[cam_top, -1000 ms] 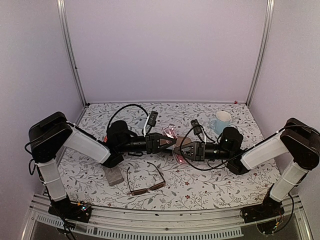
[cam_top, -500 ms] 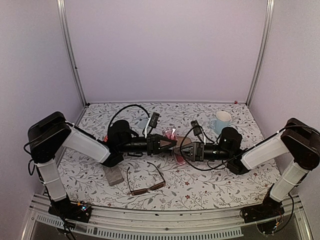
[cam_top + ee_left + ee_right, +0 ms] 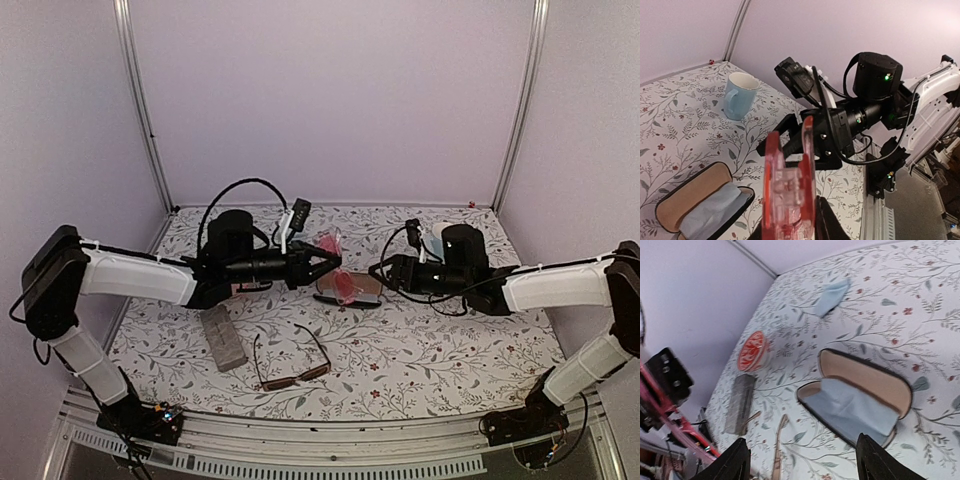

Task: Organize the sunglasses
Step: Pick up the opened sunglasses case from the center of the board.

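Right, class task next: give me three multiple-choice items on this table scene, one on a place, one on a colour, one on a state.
1. Where are the pink glasses? A in a drawer; B in the left arm's jaws; C on the floor.
2. What colour is the mug? A light blue; B red; C yellow.
3. The black case is: A shut; B upside down; C open.
Key: B, the jaws clamp them; A, its wall is pale blue; C, its tan lining shows.

Lab booth: plain walls (image 3: 330,100), aluminium posts (image 3: 146,110)
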Action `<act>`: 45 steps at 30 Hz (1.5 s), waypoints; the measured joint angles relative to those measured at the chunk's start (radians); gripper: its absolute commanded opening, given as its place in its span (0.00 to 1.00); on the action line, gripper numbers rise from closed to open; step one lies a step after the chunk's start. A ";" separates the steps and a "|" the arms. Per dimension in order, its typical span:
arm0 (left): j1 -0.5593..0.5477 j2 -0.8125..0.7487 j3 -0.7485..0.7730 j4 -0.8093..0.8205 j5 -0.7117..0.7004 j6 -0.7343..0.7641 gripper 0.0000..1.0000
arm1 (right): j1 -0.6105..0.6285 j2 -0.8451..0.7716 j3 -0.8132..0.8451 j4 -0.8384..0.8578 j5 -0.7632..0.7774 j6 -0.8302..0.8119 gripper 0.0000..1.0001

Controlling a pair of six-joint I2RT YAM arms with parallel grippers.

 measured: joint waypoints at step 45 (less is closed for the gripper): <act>-0.109 0.276 0.466 -0.715 -0.688 0.638 0.20 | -0.025 0.286 0.118 -0.252 0.143 -0.061 0.62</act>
